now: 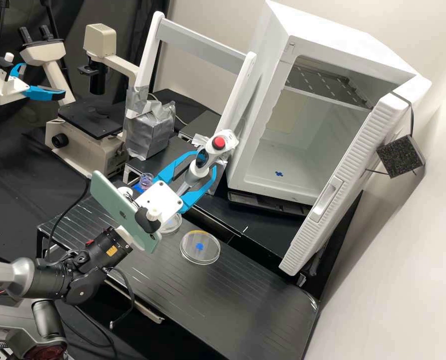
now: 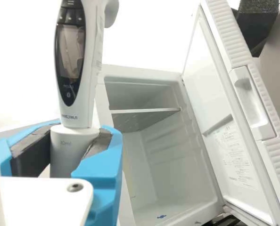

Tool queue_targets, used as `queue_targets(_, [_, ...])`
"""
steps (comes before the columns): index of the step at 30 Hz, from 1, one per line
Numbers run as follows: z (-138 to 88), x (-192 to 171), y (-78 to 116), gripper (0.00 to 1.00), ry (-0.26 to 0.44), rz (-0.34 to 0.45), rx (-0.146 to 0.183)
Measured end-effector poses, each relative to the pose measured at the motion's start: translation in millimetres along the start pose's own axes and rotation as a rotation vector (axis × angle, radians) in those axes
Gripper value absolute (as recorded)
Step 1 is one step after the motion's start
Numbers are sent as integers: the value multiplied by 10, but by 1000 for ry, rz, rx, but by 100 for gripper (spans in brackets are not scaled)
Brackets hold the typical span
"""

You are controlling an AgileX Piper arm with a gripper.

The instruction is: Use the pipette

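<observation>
Leaning, red button [image 1: 218, 143] uppermost, a pipette [image 1: 200, 169] is clasped between the blue fingers [image 1: 167, 173] of the white gripper [image 1: 204, 161], aloft near the tabletop's [image 1: 263, 300] far edge. Beyond, a white cabinet [image 1: 265, 65] is seen open; close to that edge, a clear dish [image 1: 210, 253] is set.

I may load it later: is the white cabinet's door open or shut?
Open. The door stands swung out from the white cabinet, and the inner shelf is in plain view.
</observation>
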Motion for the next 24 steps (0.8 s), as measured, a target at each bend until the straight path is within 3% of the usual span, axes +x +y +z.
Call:
queue_targets(4, [-56, 19, -21, 0, 32, -19, 13])
queue_targets(8, [-164, 87, -92, 0, 93, -95, 18])
queue_targets(17, [-625, 477, -425, 0, 372, -465, -72])
queue_targets(20, [-773, 719, -538, 0, 388, -551, -96])
queue_targets(24, [-847, 1041, -698, 0, 323, -624, -134])
